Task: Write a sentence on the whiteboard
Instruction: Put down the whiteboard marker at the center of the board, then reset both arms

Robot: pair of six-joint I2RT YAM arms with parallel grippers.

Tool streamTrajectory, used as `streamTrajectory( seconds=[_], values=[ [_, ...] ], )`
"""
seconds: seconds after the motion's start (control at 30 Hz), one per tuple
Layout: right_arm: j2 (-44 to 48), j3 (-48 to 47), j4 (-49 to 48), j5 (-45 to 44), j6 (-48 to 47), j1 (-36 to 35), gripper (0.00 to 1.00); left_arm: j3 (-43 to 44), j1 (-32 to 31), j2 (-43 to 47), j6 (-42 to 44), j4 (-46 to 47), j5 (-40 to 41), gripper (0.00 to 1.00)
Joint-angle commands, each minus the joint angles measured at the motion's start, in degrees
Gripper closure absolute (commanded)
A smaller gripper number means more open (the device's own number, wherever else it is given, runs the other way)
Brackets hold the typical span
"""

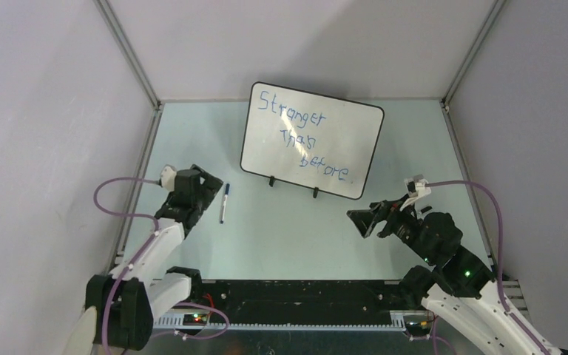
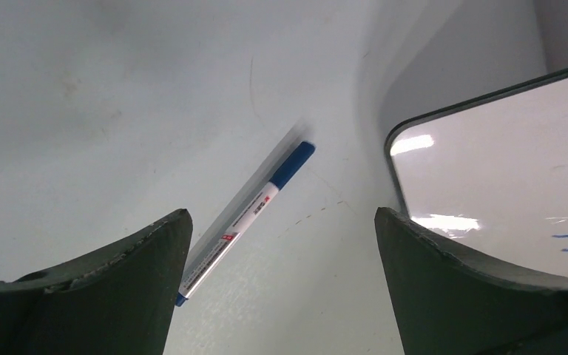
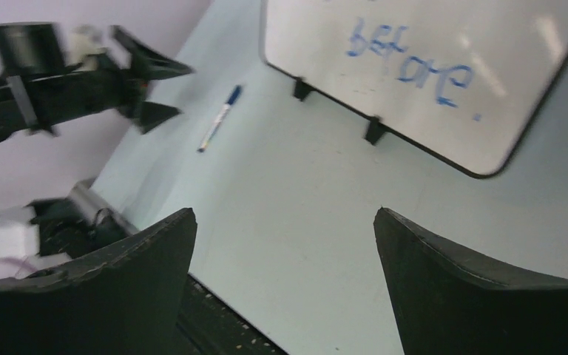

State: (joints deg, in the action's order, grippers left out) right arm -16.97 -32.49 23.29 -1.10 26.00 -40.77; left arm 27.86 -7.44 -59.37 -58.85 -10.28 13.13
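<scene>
We see the left arm bent low over the left part of the table [image 1: 281,237], with its wrist turned toward the whiteboard [image 1: 340,133]. The left gripper [image 1: 211,194] hangs just beside the marker [image 1: 224,203]. In the left wrist view its fingers [image 2: 118,288] stand wide apart and hold nothing. The marker [image 2: 248,214] lies on the table under the gap between them, blue cap pointing away and the other end close to one finger. It looks a little blurred there, so we cannot tell if it touches that finger.

The right arm reaches from the right side, elbow raised, and its gripper [image 1: 360,222] points to the middle of the table. Its fingers [image 3: 111,288] are also wide apart, with only bare table between them.

The whiteboard stands at the far middle of the table on two small black feet [image 1: 271,181], tilted back and turned a little. The sentence [image 1: 303,140] is written on it in thin blue lines, three staggered words: "Stranger", then a short word that is hard to read, then "before" [image 3: 410,55] with a dot after it.

The marker is near the board's left lower corner but apart from it. Both grippers are in front of the board and do not touch it.
</scene>
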Motion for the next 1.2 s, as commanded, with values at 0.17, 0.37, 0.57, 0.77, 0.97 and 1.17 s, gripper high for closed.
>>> streamTrajectory(
  seconds=[0.17,0.37,0.57,0.77,0.97,1.17],
  values=[
    [-6.7,-3.7,9.6,-21.7,8.2,9.2,0.01,-0.8,0.3,14.0,6.5,-2.3,14.7,0.01],
    [-10.7,0.4,1.4,-24.9,7.8,23.6,0.01,-1.5,-0.1,18.3,14.5,2.0,21.6,0.01],
    [-22.5,9.8,-18.9,-3.0,9.0,52.6,0.0,2.2,-0.1,9.8,18.9,5.1,35.5,0.01],
    [-27.1,18.1,-44.3,-11.5,-9.6,45.5,0.0,-3.8,-0.1,8.2,33.8,26.7,40.6,0.01],
    [-43.5,21.7,-68.8,-16.1,-17.3,40.9,0.01,-14.0,0.8,0.6,54.3,57.1,33.7,0.01],
    [-59.6,22.6,-83.9,-5.1,-18.9,43.5,0.05,-13.3,4.3,-10.5,56.3,63.1,20.2,0.03]
  ],
)
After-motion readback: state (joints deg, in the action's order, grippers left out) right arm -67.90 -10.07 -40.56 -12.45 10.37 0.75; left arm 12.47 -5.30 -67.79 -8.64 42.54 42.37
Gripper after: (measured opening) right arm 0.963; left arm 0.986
